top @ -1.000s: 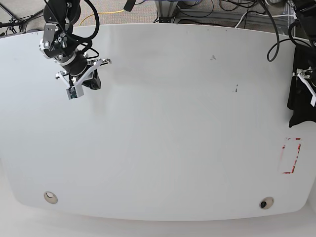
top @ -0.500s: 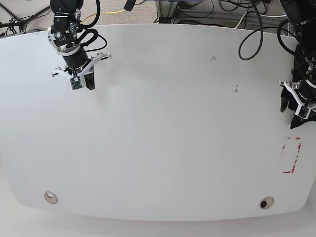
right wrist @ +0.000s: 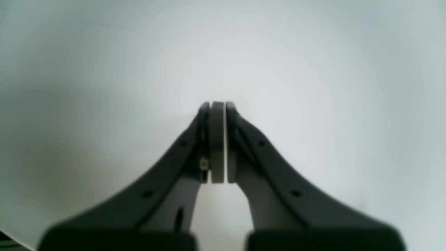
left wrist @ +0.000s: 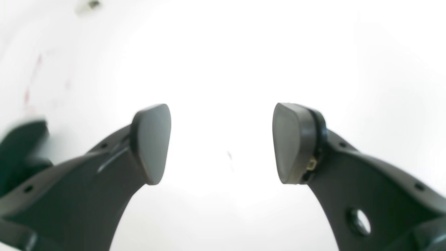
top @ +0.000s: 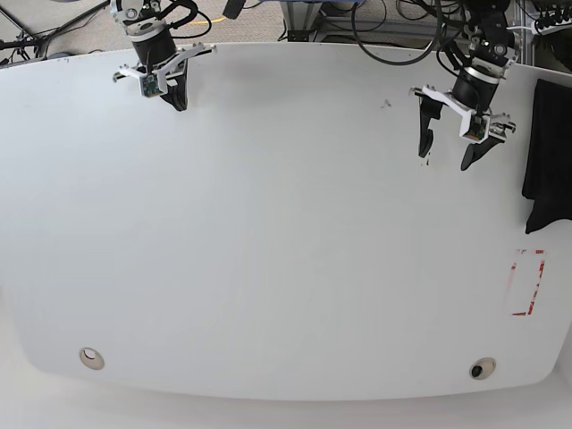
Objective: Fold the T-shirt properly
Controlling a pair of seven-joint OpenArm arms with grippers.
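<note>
The T-shirt is only partly in the base view: a dark, limp strip at the far right edge of the white table, cut off by the frame, so its full outline and any print cannot be made out. A dark blurred patch at the lower left of the left wrist view is too soft to identify.

There are 2 arms and 2 grippers. The left gripper hangs over the table's upper right part, a short way from the T-shirt and not touching it. Its 2 fingers stand wide apart, with nothing but bare table between them; a tiny dark speck on the surface shows in the gap. The right gripper is at the table's upper left corner, well apart from the T-shirt. In the right wrist view the right gripper's pads are pressed flat together and hold nothing.

On the table there are 2 small round fittings near the front edge, 1 at the left and 1 at the right, and 1 red-outlined rectangle just below the T-shirt. Cables lie beyond the far edge, their number hard to tell. No container is seen.
</note>
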